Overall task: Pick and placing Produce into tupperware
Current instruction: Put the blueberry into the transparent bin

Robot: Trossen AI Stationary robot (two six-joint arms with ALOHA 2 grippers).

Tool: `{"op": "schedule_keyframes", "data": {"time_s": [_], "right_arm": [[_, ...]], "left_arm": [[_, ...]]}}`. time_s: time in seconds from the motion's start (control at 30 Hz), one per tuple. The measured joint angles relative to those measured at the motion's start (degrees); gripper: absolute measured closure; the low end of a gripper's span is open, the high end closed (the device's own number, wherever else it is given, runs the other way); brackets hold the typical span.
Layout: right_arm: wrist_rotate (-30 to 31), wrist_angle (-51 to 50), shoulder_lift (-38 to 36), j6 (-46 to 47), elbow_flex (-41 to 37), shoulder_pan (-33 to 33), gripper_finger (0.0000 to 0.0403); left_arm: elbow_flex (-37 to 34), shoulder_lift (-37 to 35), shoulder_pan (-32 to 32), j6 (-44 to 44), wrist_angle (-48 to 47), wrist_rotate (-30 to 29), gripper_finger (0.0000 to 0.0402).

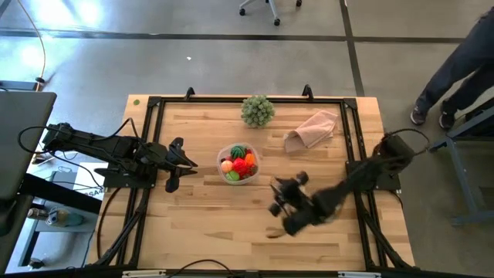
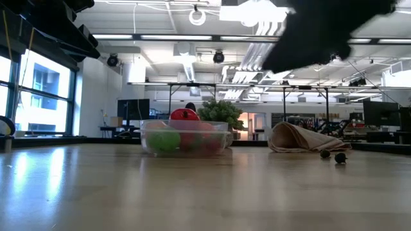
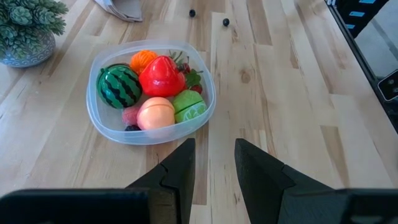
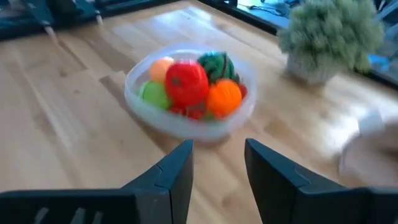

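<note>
The clear tupperware (image 1: 238, 164) sits mid-table and holds the produce (image 3: 163, 76): a striped dark green piece (image 3: 119, 86), a red piece, an orange piece (image 3: 143, 59), a pink piece (image 3: 155, 113), a light green piece (image 3: 189, 106) and tiny red berries. In the low view the tupperware (image 2: 185, 136) rests flat on its base. My left gripper (image 1: 181, 164) hovers part open just left of it, seen in the high view. My right gripper (image 1: 280, 197) is part open, near and to the right of the tupperware (image 4: 189, 93), and empty (image 4: 217, 168).
A pale green leafy ball (image 1: 257, 110) stands by the far edge. A pinkish-beige cloth (image 1: 312, 129) lies to its right. Two small dark balls (image 2: 325, 154) (image 2: 340, 157) lie on the wood near the cloth. A person's legs (image 1: 455, 69) show beyond the table's right side.
</note>
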Motion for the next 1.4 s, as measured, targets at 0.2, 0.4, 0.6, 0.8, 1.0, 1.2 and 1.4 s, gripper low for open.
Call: {"op": "schedule_keyframes", "data": {"time_s": [0.2,0.4,0.6,0.8,1.0,1.2,1.4], "right_arm": [[7.3,-0.6,-5.8,18.4,-12.0,11.9,0.0266],[1.0,2.3,-17.5,24.8,-23.8,20.4,0.0266],[-7.1,12.5,-23.6,8.3,-32.8,20.9,0.0266],[-7.6,26.2,-23.7,-15.6,-38.0,20.2,0.0266],[-8.4,33.1,-20.7,-16.9,-41.0,20.1,0.0266],[-6.5,33.3,-16.3,-11.2,-41.4,19.5,0.0266],[-8.5,35.9,-11.3,-8.4,-41.4,16.8,0.0266]], "left_arm": [[0.0,0.0,0.0,0.0,0.0,0.0,0.0300],[0.0,0.0,0.0,0.0,0.0,0.0,0.0300],[0.0,0.0,0.0,0.0,0.0,0.0,0.0300],[0.0,0.0,0.0,0.0,0.0,0.0,0.0300],[0.0,0.0,0.0,0.0,0.0,0.0,0.0300],[0.0,0.0,0.0,0.0,0.0,0.0,0.0300],[0.0,0.0,0.0,0.0,0.0,0.0,0.0300]]}}
